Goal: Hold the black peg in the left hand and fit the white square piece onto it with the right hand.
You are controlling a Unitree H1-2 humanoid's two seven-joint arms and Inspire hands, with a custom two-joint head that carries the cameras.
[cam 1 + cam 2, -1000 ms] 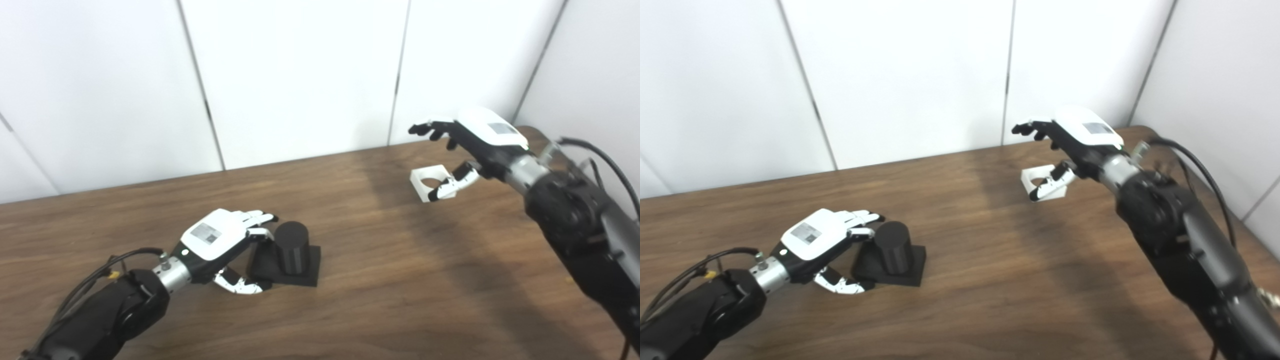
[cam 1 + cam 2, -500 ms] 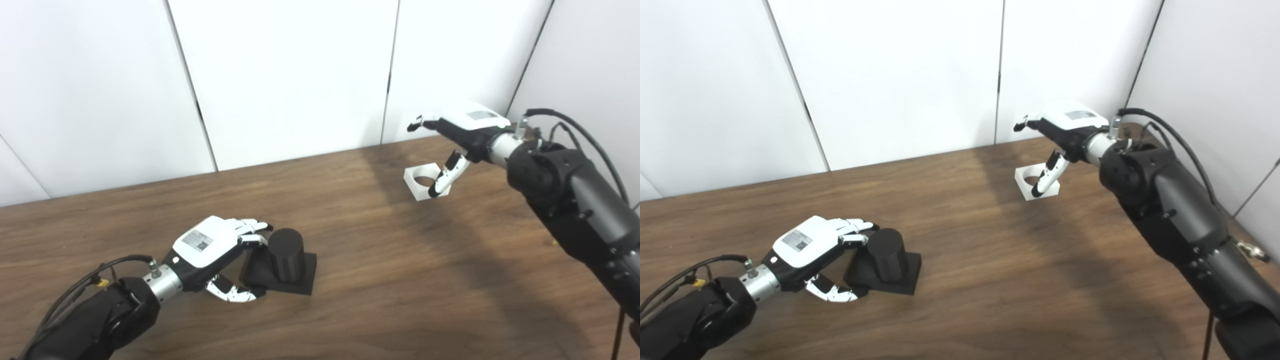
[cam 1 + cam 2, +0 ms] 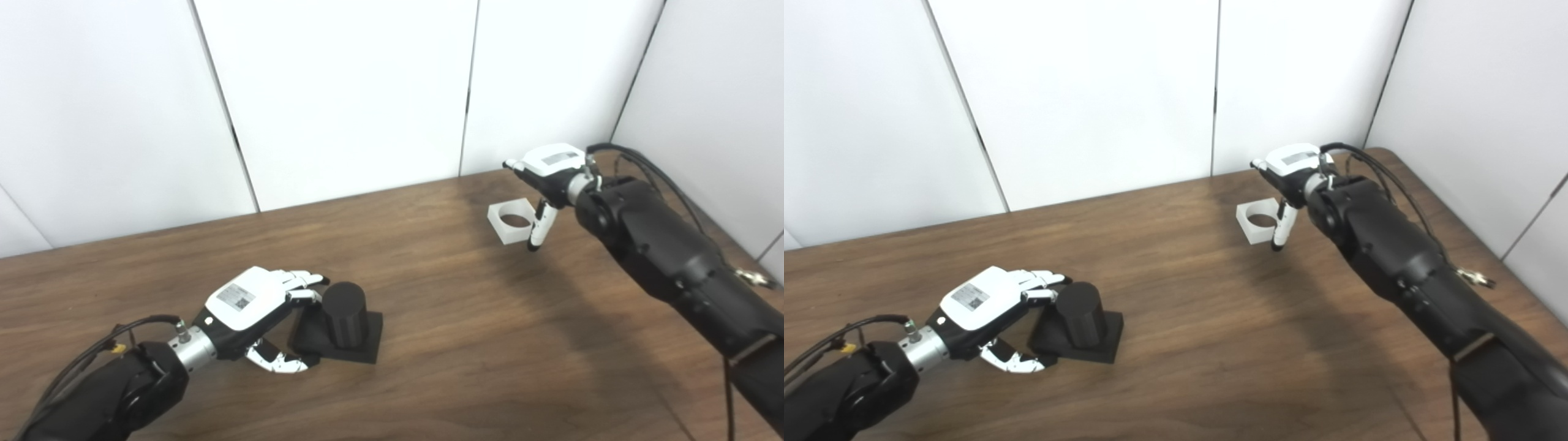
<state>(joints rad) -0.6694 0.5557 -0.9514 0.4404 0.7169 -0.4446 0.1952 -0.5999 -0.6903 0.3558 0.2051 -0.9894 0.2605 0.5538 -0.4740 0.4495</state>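
The black peg (image 3: 344, 306) is a short cylinder standing upright on a square black base (image 3: 367, 343), left of the table's middle. My left hand (image 3: 248, 303) is open beside the peg's left side, with its fingers reaching the peg's top edge and its thumb curled low at the base's front corner. The white square piece (image 3: 510, 216), which has a round hole, lies flat on the table at the far right. My right hand (image 3: 548, 164) hovers open just above and to the right of the piece. Its thumb (image 3: 537, 228) hangs down by the piece's right edge.
The brown wooden table (image 3: 478, 343) ends at white wall panels (image 3: 343, 92) behind and at a rounded corner at the far right. Black cables (image 3: 643, 168) loop off my right forearm near that corner.
The camera has shifted. My right hand has turned and drawn in over the white piece, its thumb swinging from sideways to pointing down. The left hand stays beside the peg.
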